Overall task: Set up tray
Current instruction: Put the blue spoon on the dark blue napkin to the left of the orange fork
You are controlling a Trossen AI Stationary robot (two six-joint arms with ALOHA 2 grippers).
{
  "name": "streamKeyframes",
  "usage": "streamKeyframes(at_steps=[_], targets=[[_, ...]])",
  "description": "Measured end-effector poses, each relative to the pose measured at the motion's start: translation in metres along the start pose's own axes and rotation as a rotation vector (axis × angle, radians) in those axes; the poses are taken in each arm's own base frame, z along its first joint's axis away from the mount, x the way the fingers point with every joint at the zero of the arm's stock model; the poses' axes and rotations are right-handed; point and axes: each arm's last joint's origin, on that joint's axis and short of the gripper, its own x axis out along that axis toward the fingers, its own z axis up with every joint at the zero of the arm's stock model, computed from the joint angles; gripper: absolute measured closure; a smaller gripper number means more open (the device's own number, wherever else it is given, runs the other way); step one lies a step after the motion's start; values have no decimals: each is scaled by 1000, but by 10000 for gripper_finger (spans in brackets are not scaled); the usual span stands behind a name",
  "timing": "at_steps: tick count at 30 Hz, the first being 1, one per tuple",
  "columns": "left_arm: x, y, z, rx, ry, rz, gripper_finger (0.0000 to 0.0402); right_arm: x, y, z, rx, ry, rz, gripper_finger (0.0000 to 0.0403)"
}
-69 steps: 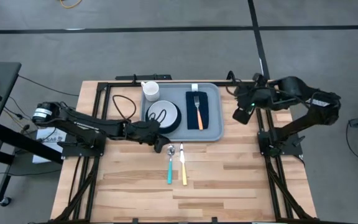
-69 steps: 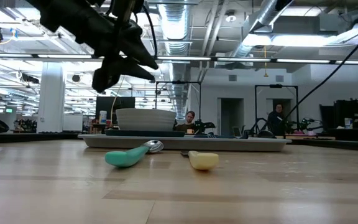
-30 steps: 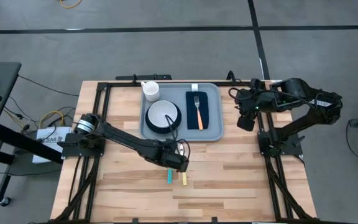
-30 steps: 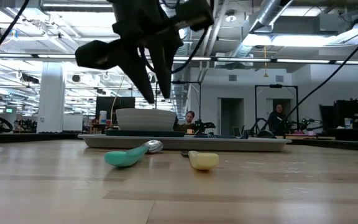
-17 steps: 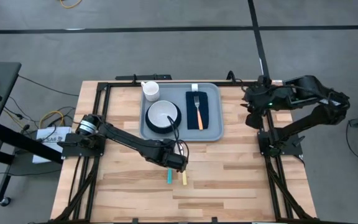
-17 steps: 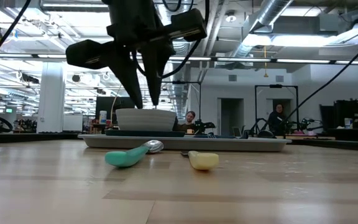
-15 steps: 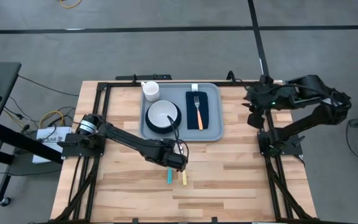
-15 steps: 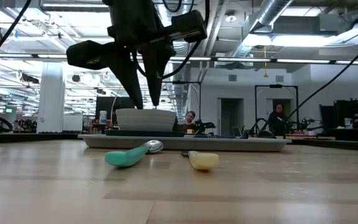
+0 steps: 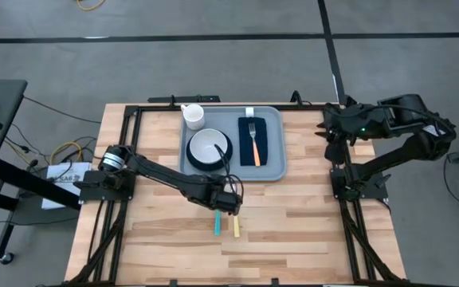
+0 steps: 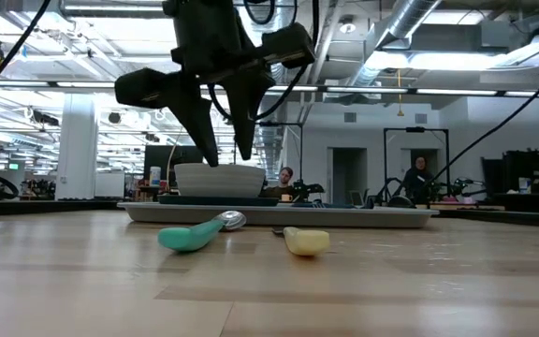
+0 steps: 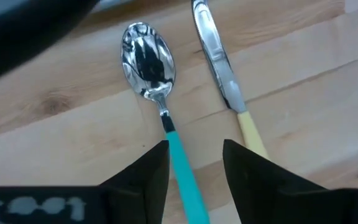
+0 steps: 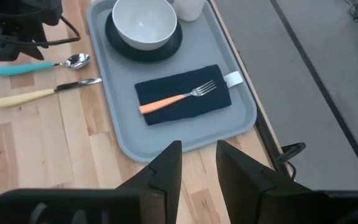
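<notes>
Since a moment ago, our left gripper has spread its fingers wider, and our right arm has pulled back a little toward 3 o'clock.

We see our left gripper hanging just above the wood table, near the middle. Its two fingers point down with a gap between them, and nothing is in them. From the left wrist view, the teal handle of the spoon sits right between our two dark fingers. The knife with the yellow handle lies just beside the spoon, at its 3 o'clock side in the high view. Both lie flat on the table, apart from each other.

Our right gripper waits up in the air at the 3 o'clock edge of the table. Its fingers are a little apart and hold nothing.

We see the tray at 12 o'clock on the table. On it sit a white bowl on a dark plate, a white cup, and a dark napkin with an orange fork on top.
</notes>
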Motion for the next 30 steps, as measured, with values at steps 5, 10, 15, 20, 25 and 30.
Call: streamKeyframes(at_steps=[5, 10, 15, 20, 25, 30], targets=[[19, -1, -4, 10, 34, 43, 255, 0, 0, 0, 0, 0, 0, 310], [38, -1, -4, 6, 71, 91, 255, 0, 0, 0, 0, 0, 0, 310], [43, -1, -2, 0, 70, 88, 255, 0, 0, 0, 1, 0, 1, 310], [44, -2, 1, -7, 64, 80, 255, 0, 0, 0, 1, 0, 0, 310], [44, -2, 2, -13, 63, 84, 255, 0, 0, 0, 1, 0, 1, 310], [44, -2, 3, -23, 60, 85, 255, 0, 0, 0, 1, 0, 1, 310]])
